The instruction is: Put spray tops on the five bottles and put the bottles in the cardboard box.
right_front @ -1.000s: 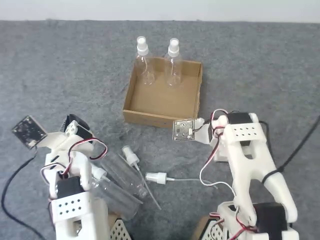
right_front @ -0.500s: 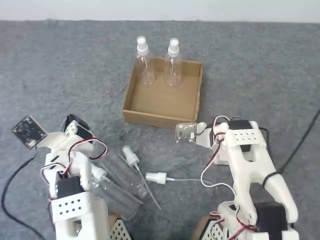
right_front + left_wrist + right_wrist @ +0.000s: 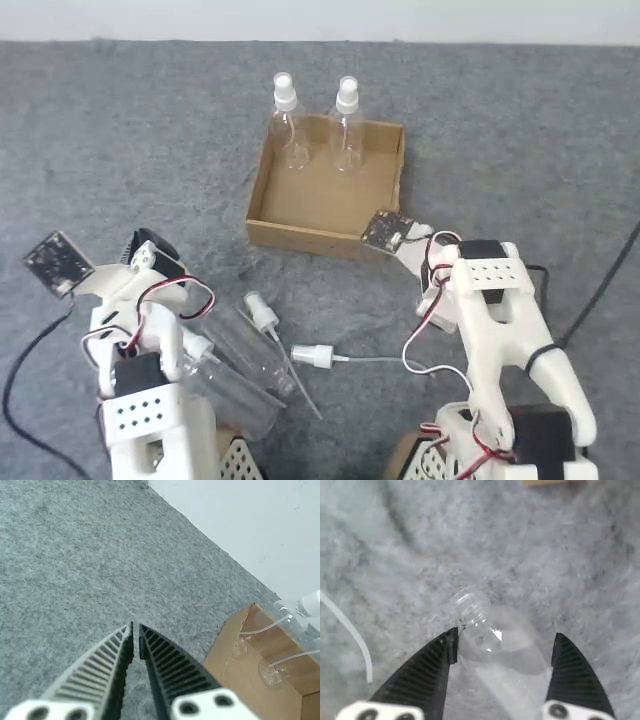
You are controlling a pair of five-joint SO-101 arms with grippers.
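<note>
Carpet covers the bench [image 3: 520,130]. On it an uncapped clear bottle [image 3: 492,645] lies between the right jaws, which stand released and wide. One jaw touches the bottle just below its open neck and the other is apart from it. The neck points out past the jaw tips. Beyond those tips lies the near wall of the cardboard box [image 3: 300,236]. Off to one side of them is a loose spray top [image 3: 312,354] with a thin white dip tube [image 3: 350,635].

The left jaws are clenched on nothing, their tips over bare carpet. The box sits ahead of them and to one side, with two capped bottles [image 3: 287,125] [image 3: 346,125] upright at its far wall. Behind these jaws, beside the left arm [image 3: 140,370], two more clear bottles [image 3: 240,345] [image 3: 235,395] lie on their sides. A second spray top [image 3: 262,312] lies by them; I cannot tell whether it is fitted.
</note>
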